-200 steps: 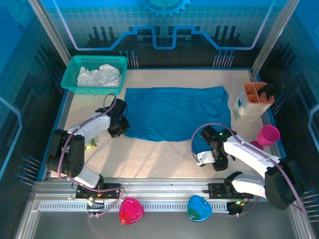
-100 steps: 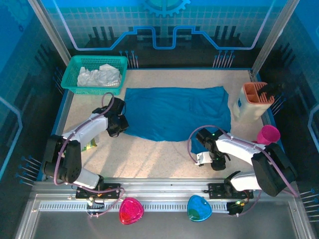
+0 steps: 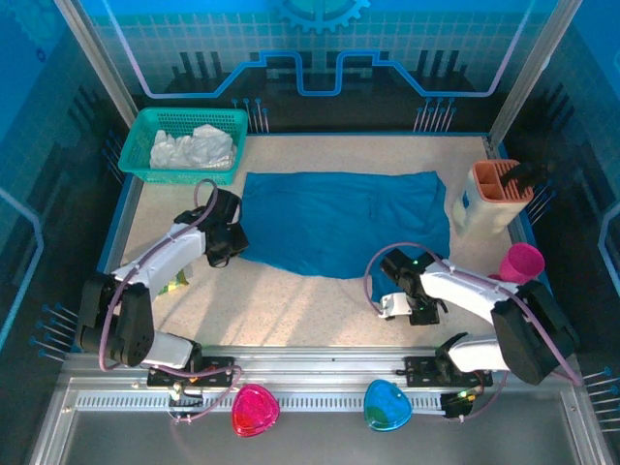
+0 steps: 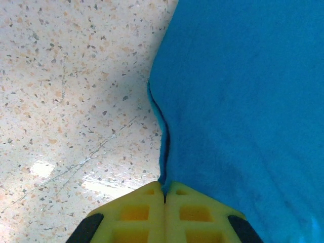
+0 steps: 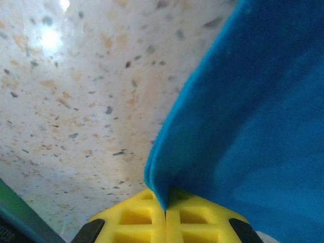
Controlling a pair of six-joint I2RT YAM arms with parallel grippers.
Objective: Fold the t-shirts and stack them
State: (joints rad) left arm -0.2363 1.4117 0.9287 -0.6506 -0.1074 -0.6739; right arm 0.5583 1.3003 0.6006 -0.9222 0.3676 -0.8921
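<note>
A teal-blue t-shirt lies spread across the middle of the table. My left gripper is shut on its near left edge; in the left wrist view the yellow fingers pinch the cloth's edge. My right gripper is shut on the near right corner, and in the right wrist view the blue cloth rises out from between the closed yellow fingers. A white t-shirt lies crumpled in the green mesh basket at the back left.
An orange-topped holder on a white container stands at the right edge, with a pink cup nearer. A yellow-green packet lies by the left arm. Pink and blue heart-shaped things sit on the front rail.
The right gripper reached the shirt's near right corner and closed on it. The left gripper stayed shut on the left edge and shifted slightly up and back.
</note>
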